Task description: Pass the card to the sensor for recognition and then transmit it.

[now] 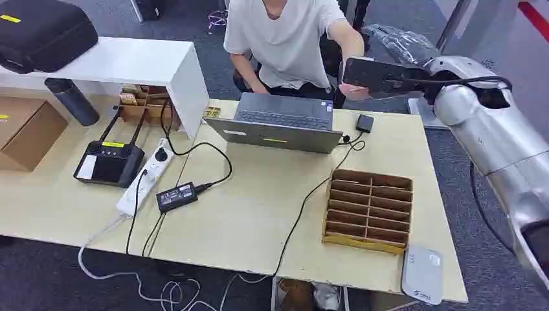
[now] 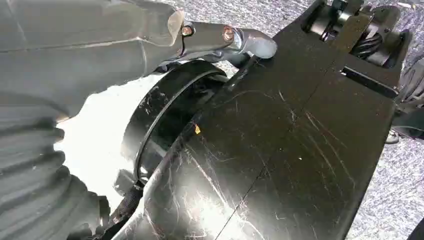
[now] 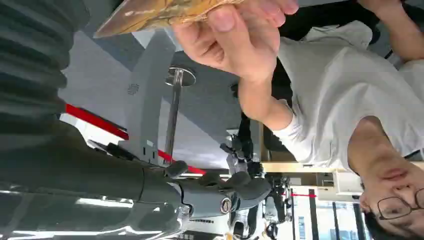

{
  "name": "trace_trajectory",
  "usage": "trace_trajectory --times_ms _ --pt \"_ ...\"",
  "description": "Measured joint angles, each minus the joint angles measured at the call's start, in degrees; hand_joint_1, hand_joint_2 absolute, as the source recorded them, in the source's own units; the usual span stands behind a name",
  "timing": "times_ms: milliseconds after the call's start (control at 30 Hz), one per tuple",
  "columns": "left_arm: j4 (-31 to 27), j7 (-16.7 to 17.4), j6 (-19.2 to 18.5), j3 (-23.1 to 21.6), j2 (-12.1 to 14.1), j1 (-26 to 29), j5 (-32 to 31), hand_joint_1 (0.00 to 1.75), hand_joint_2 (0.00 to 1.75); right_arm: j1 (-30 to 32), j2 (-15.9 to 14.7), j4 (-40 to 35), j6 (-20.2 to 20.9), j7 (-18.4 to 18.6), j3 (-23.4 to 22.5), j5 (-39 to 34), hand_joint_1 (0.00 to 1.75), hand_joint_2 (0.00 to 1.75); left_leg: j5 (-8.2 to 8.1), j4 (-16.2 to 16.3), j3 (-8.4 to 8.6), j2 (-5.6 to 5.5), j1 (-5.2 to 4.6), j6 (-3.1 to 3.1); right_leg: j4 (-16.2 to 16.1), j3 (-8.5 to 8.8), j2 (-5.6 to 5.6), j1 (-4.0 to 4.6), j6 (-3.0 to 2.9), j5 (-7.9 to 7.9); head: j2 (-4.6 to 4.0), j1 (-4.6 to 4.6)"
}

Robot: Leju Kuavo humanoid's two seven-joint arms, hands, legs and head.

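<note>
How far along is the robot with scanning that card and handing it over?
Near the end, it seems. The right hand is stretched out to the person, whose hand grips the card; the robot's thumb sits apart from it, so the handover looks done or nearly so. Whether the card passed the white sensor cannot be told. Probably left: drawing the arm back.

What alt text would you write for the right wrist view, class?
A person's hand grips a yellowish card close to the camera. The robot's right hand shows beside it with its grey thumb extended, and the person's white shirt is behind.
</note>
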Motion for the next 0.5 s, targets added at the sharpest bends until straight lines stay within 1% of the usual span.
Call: trace_trajectory --times_ms 67,100,133,200,300,333,367,433,467,500 --pt "0.0 0.02 -0.02 0.04 -0.02 -0.01 0.0 0.0 1.75 0.36 0.07 0.0 0.0 -0.15 0.02 0.09 0.0 1.75 0.0 0.0 0.0 0.0 0.0 0.0 0.0 0.0 0.0 0.0 0.0 0.0 0.0 0.02" --pt "0.0 0.02 -0.02 0.04 -0.02 -0.01 0.0 0.0 1.75 0.56 0.09 0.0 -0.02 -0.15 0.04 0.11 0.68 1.75 0.0 0.0 0.0 0.0 0.0 0.0 0.0 0.0 0.0 0.0 0.0 0.0 0.0 0.0" --pt "0.0 0.02 -0.02 0.04 -0.02 -0.01 0.0 0.0 1.75 0.72 0.13 0.0 -0.02 -0.15 0.04 0.13 1.75 1.75 0.0 0.0 0.0 0.0 0.0 0.0 0.0 0.0 0.0 0.0 0.0 0.0 0.0 0.02" --pt "0.0 -0.65 0.02 0.04 -0.04 -0.01 0.0 0.0 1.75 0.89 0.17 0.0 -0.15 -0.17 0.04 0.24 1.75 1.75 0.0 0.0 0.0 0.0 0.0 0.0 0.0 0.0 0.0 0.0 0.0 0.0 0.0 0.02" --pt "0.0 -6.09 1.62 -0.31 -0.24 0.12 -1.17 0.0 1.75 1.23 0.17 -0.02 -0.55 -0.39 0.04 0.72 1.75 1.75 0.0 0.01 0.02 -0.01 -0.02 0.0 -0.01 -0.05 0.04 -0.01 0.0 0.0 0.0 -0.02" --pt "0.0 -6.49 1.09 -0.33 -0.33 0.05 -1.97 0.0 1.75 1.38 0.17 -0.02 -0.57 -0.42 0.04 0.81 1.75 1.75 0.0 0.01 0.01 -0.04 -0.04 0.0 -0.01 -0.05 0.03 -0.02 0.0 0.0 0.0 0.02" --pt "0.0 -5.95 0.31 -0.29 -0.48 -0.16 -2.79 0.0 0.0 1.51 0.17 -0.02 -0.55 -0.48 0.04 0.92 1.75 1.75 0.0 0.01 0.0 -0.06 -0.04 0.0 -0.01 -0.04 0.01 -0.02 0.0 0.0 0.0 0.0" --pt "0.0 -5.2 -1.11 0.15 -0.63 -0.37 -5.78 0.0 0.0 1.6 0.41 -0.02 -0.55 -0.48 0.04 1.11 1.75 1.75 0.0 0.01 -0.01 -0.05 -0.03 0.0 -0.01 -0.04 0.03 -0.02 0.0 0.01 0.0 0.0" --pt "0.0 -5.11 -1.75 0.7 -0.66 -0.34 -8.07 0.0 1.75 1.62 0.55 -0.02 -0.55 -0.48 0.04 1.18 1.75 1.75 0.0 0.01 -0.01 -0.03 -0.02 0.0 -0.01 -0.04 0.04 -0.01 0.0 0.01 0.0 0.0" --pt "0.0 -5.25 -2.39 1.25 -0.7 -0.34 -9.71 0.0 1.75 1.61 0.59 0.0 -0.55 -0.48 0.04 1.22 1.75 1.75 0.0 0.01 -0.02 -0.05 -0.02 0.0 -0.01 -0.04 0.04 -0.01 0.0 0.01 0.0 0.02"
